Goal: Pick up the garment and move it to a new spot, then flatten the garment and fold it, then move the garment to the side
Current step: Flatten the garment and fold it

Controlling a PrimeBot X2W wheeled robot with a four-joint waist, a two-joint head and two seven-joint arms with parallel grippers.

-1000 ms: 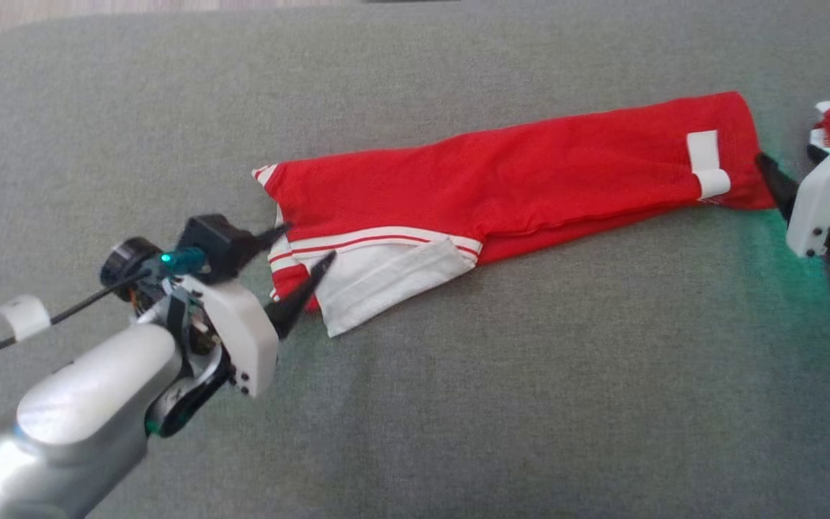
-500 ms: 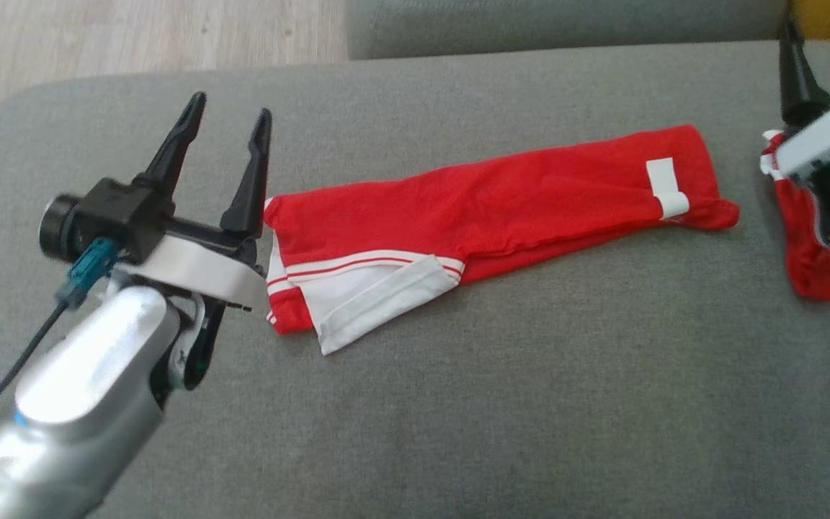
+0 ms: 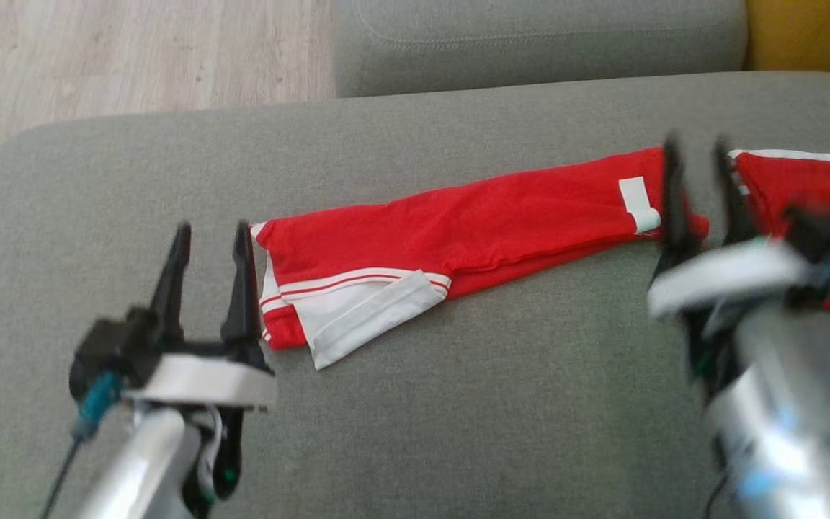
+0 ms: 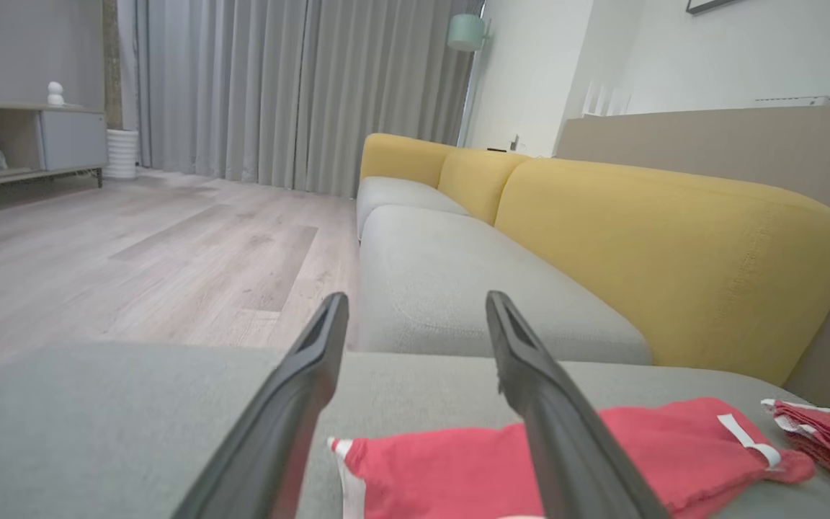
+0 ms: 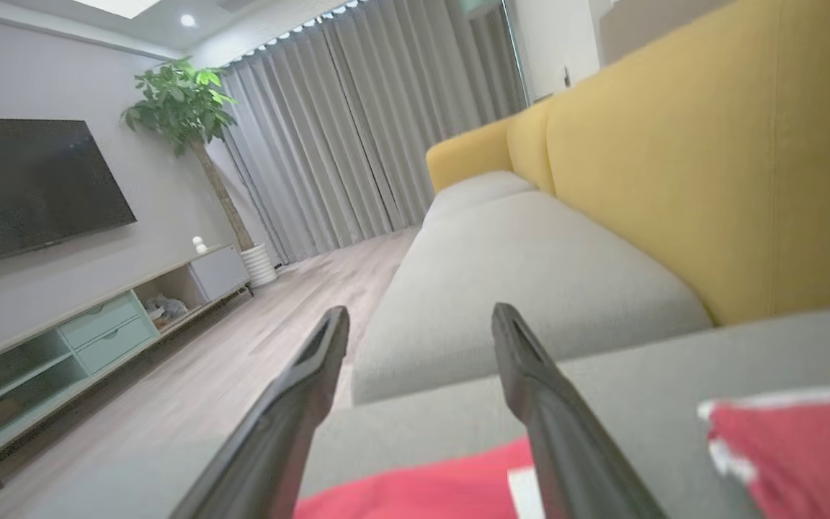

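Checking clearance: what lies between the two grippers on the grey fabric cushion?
In the head view, the long folded red garment with white trim lies between the open left gripper and open right gripper.

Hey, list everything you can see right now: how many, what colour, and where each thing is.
folded garment: one, red with white trim, lying on the sofa seat.
second garment: one, red with white edging, right of the first.
sofa seat: one, grey, under both garments.
sofa backrest: one, yellow, behind the seat.
floor: one, pale wood, beyond the sofa.
curtains: one set, grey, far wall.
television: one, black, on the wall.
plant: one, green, beside the curtains.
left gripper: one, dark, open, by the folded garment's left end.
right gripper: one, dark, open, by its right end.
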